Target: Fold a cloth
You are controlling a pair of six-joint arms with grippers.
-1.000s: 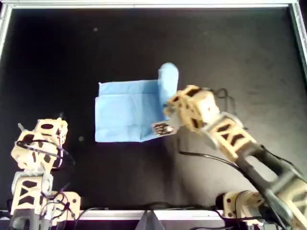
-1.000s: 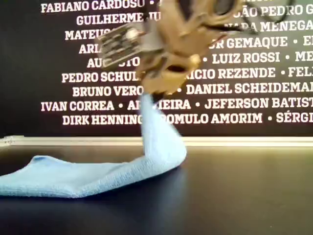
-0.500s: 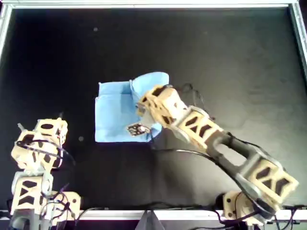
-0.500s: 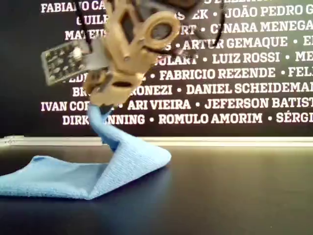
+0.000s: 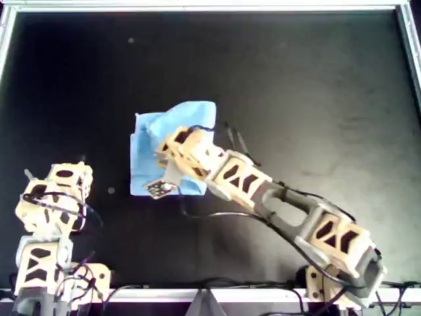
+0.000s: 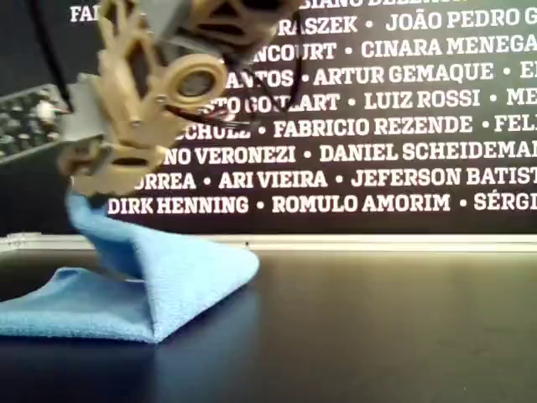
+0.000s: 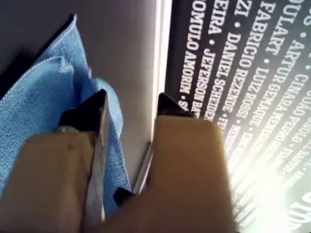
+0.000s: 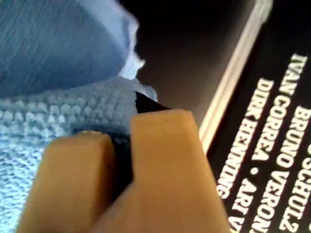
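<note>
— Where is the cloth?

— On the black table, left of centre in the overhead view. Most of it lies flat. One edge is lifted and bent over the flat part, so in the exterior view the cloth rises from a rounded fold on the table up to a narrow neck at the exterior view's left.

— What holds that edge?

— My second gripper. Its arm reaches in from the lower right of the overhead view and ends above the cloth. In the second wrist view, my second gripper has its jaws pressed together on a bunched bit of cloth, with no gap to see between them.

— And the other one?

— My first gripper has its jaws parted with a clear gap and nothing between them. The cloth lies beyond its tips, not touching them. The other arm sits folded at the lower left of the overhead view, well apart from the cloth.

— Anything behind?

— A dark wall printed with white names, and a pale metal strip along the table's far edge.
</note>
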